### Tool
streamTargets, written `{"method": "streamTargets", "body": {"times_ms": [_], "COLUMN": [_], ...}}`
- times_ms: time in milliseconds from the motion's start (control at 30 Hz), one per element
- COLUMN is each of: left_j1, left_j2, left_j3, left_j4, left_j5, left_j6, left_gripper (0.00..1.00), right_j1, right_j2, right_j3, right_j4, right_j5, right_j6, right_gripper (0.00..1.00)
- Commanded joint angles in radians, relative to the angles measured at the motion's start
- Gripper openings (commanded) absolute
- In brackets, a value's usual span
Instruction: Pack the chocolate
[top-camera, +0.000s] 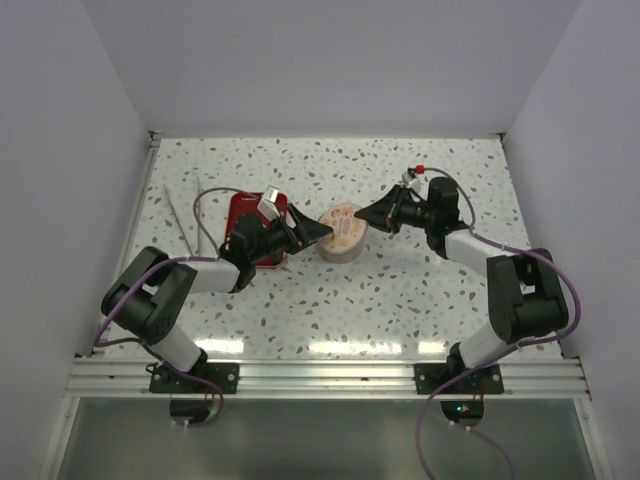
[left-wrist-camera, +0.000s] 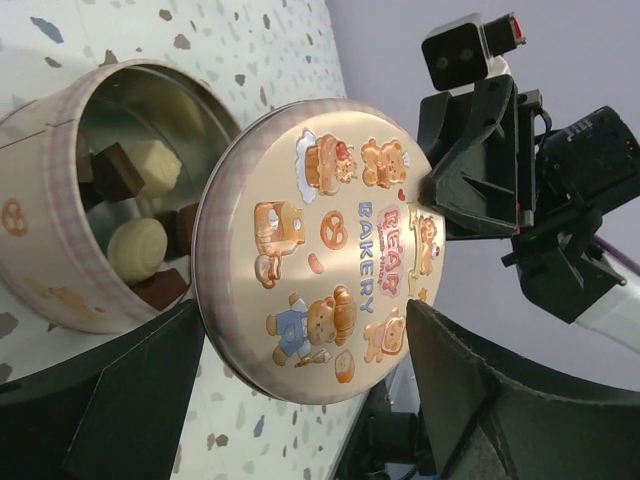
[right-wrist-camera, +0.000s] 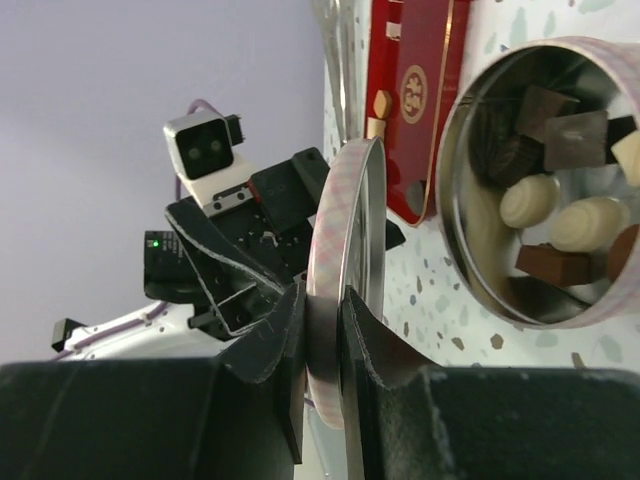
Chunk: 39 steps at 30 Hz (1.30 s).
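Chocolate (right-wrist-camera: 585, 222) in tin (left-wrist-camera: 40, 250) judged light, brittle; pinch flat sides gently. Right claw (right-wrist-camera: 325, 300) clamps lid (left-wrist-camera: 330, 260) rim; left claw (left-wrist-camera: 305, 312) straddles lid, grip unclear.

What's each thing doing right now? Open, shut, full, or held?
tin: open, standing on the table.
chocolate: inside the tin, dark, brown and white pieces.
lid: off the tin, held up roughly level.
right gripper: shut on the lid's rim.
left gripper: a finger on each side of the lid; can't tell if it's squeezing.
red tray: flat beside the tin.
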Motion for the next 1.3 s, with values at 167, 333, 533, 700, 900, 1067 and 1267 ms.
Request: {"method": "streamTargets", "body": {"times_ms": [167,333,533,700,900,1067,1267], "left_j1": [-0.007,-0.007,-0.008,-0.008,-0.008,-0.008,-0.007], "left_j2": [-0.034,-0.022,0.012,0.032,0.035,0.04,0.044], "left_j3": [0.072,0.109,0.143,0.173,0.2,0.218,0.224], "left_j4": [-0.009,-0.075,-0.084,-0.104,-0.136,-0.165,-0.165], "left_j5": [-0.031,-0.055,-0.057,-0.061,-0.083,-0.089,-0.081], "left_j6": [0.182,0.246,0.275,0.304,0.339,0.364,0.365], "left_gripper": [0.85,0.85,0.85,0.85,0.85,0.85,0.85], "right_j1": [0.007,0.007,0.007,0.007,0.007,0.003,-0.016], "right_j2": [0.117,0.173,0.241,0.271,0.291,0.308,0.302], "right_j3": [-0.016,-0.008,0.006,0.035,0.054,0.055,0.052], "right_j4": [-0.003,0.037,0.103,0.111,0.096,0.096,0.099], "right_j5": [0.039,0.039,0.026,0.022,0.026,0.027,0.024], "right_j6": [-0.13,-0.135,-0.125,-0.136,-0.156,-0.168,-0.171], "right_gripper": [0.04,0.04,0.04,0.06,0.06,0.08,0.08]}}
